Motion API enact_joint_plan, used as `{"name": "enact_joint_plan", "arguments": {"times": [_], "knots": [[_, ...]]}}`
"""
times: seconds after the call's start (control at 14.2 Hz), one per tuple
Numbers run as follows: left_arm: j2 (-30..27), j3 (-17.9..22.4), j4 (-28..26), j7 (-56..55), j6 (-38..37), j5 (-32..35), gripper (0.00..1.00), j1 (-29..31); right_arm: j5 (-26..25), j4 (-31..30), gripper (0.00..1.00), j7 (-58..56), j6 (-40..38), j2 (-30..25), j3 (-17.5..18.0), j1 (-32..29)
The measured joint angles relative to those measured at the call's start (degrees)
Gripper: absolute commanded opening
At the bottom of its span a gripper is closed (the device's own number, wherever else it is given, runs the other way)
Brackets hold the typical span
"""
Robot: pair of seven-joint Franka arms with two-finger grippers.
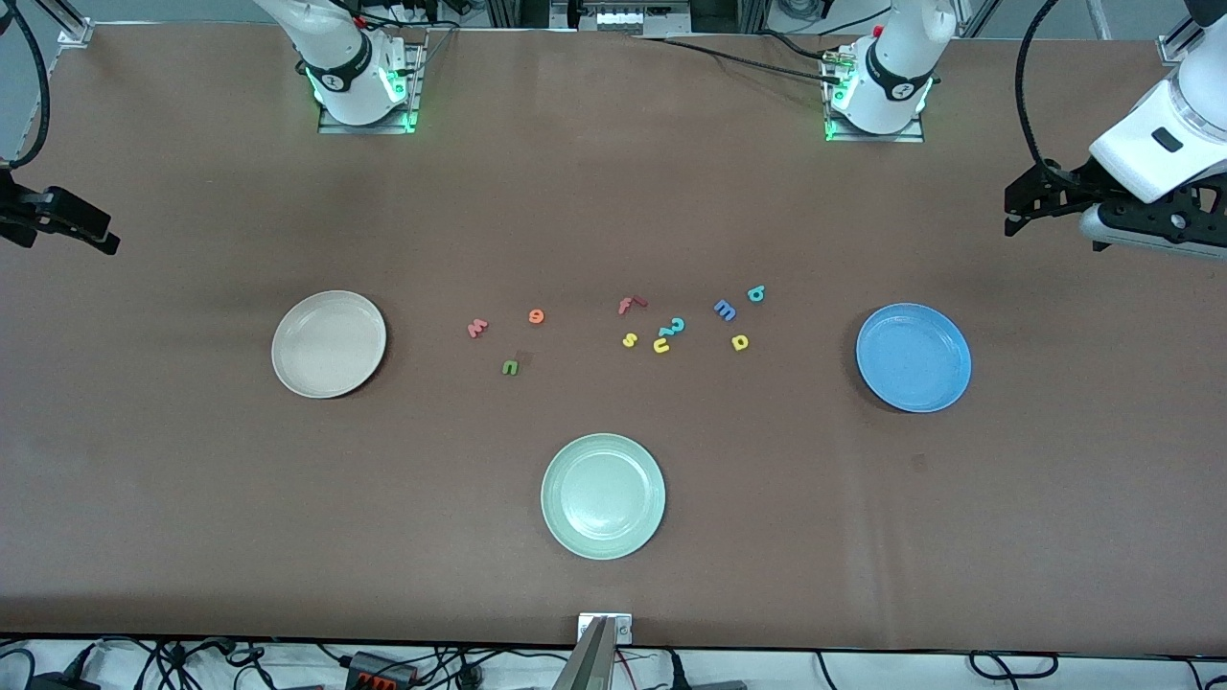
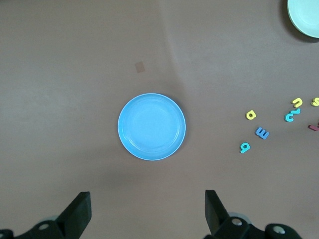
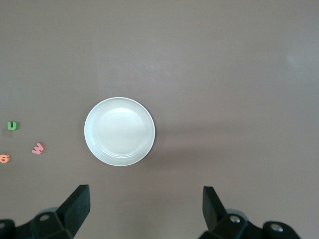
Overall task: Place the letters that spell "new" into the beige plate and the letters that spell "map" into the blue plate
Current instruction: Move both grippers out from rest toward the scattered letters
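Brown matting covers the table [image 1: 613, 192] in the front view. The beige plate [image 1: 329, 344] lies toward the right arm's end, the blue plate [image 1: 913, 357] toward the left arm's end, and a pale green plate [image 1: 603, 495] sits between them, nearest the front camera. All three plates hold nothing. Loose on the mat between the beige and blue plates: salmon w [image 1: 476, 328], orange e [image 1: 536, 315] and green n [image 1: 510, 367] toward the beige plate; blue m [image 1: 725, 310], teal p [image 1: 755, 293] and yellow a [image 1: 739, 342] toward the blue plate. Between these groups lie a red f [image 1: 630, 305], yellow s [image 1: 629, 339], yellow u [image 1: 661, 345] and a teal 2-shaped piece [image 1: 676, 327]. The left gripper [image 1: 1018, 206] hangs at the left arm's table end, the right gripper [image 1: 91, 233] at the other end; both arms wait.

Left wrist view: left gripper [image 2: 148, 211] jaws spread wide, holding nothing, above the blue plate [image 2: 151, 126]. The m [image 2: 262, 133], p [image 2: 244, 147] and a [image 2: 251, 115] lie well apart from that plate.

Right wrist view: right gripper [image 3: 147, 210] jaws spread wide, holding nothing, above the beige plate [image 3: 119, 131]. The n [image 3: 12, 125], w [image 3: 38, 148] and e [image 3: 4, 159] lie off the plate.
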Motion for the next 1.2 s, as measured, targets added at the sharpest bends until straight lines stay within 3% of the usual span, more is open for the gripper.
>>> {"name": "enact_joint_plan", "arguments": {"times": [0.7,1.2], "knots": [[0.0,-0.1,0.0,0.0,0.0,0.0,1.0,0.0,0.0,0.0,1.0,-0.3,0.0,0.1,0.0,0.0],[1.1,-0.4,0.6,0.0,-7.8,0.0,1.0,-0.7,0.0,0.0,1.0,-0.7,0.0,0.1,0.0,0.0]]}}
